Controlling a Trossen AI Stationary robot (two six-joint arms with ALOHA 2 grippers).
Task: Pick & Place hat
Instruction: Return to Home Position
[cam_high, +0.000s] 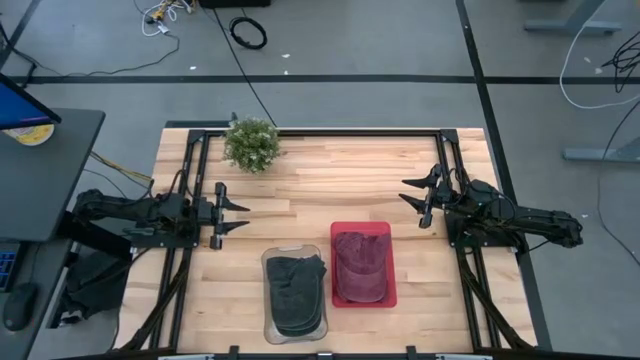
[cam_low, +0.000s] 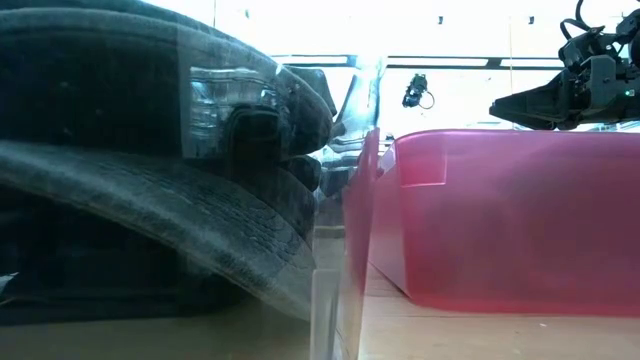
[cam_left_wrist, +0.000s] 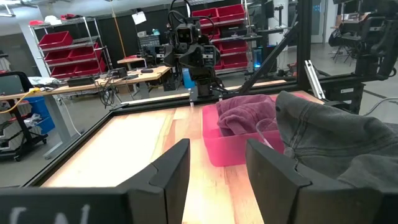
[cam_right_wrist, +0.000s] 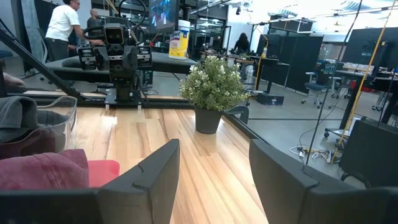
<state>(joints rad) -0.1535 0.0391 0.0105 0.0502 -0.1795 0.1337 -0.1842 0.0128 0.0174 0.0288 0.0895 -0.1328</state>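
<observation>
Inspected table (cam_high: 330, 170), largest first. Found transparent bin (cam_high: 266, 270) near front edge, holding stacked black caps (cam_high: 296, 295), probably three, though count unclear from above. Noted red bin (cam_high: 393, 280) just beside it, with maroon caps (cam_high: 362, 265). Found left gripper (cam_high: 247, 216) spread and empty at left side, right gripper (cam_high: 402, 190) likewise at right. Recommend retracting level, well clear of bin rims.

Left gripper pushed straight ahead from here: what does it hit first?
Likely the red bin, whose near corner the left gripper lines up with; height is unclear, so it may pass over toward the right gripper.
</observation>
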